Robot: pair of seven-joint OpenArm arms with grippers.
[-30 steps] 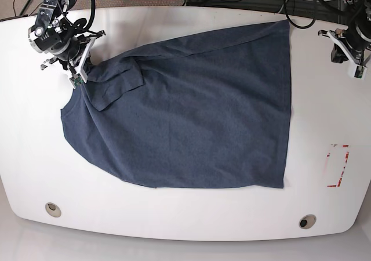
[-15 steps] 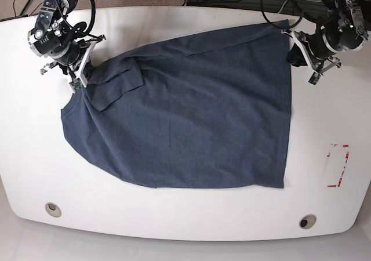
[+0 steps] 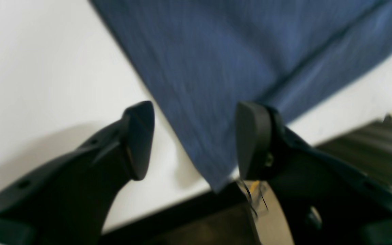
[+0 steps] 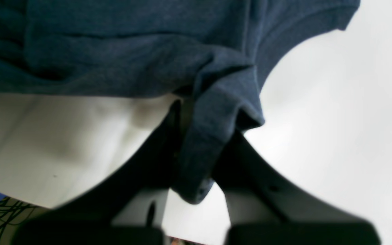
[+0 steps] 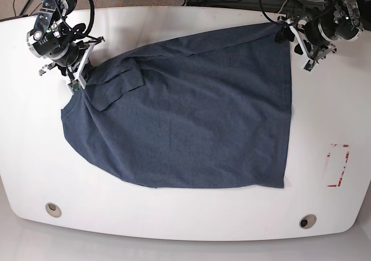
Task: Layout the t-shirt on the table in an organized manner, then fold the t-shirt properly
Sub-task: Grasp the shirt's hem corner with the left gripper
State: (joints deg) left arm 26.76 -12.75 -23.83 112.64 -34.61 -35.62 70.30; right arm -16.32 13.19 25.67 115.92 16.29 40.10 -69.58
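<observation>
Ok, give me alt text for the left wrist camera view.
A blurred close-up: the open left gripper straddles a corner of a blue t-shirt at the edge of the white table. The shirt's corner lies between the two black fingers, not pinched.

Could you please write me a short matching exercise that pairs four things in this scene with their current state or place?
Things:
1. left gripper
2. right gripper
3. t-shirt
4. red-outlined mark

States or places:
A. shut on a bunched fold of fabric
B. spread over the table
C. jaws apart at a shirt corner
D. on bare tabletop beside the shirt

Pairs: 1-C, 2-A, 3-B, 4-D
</observation>
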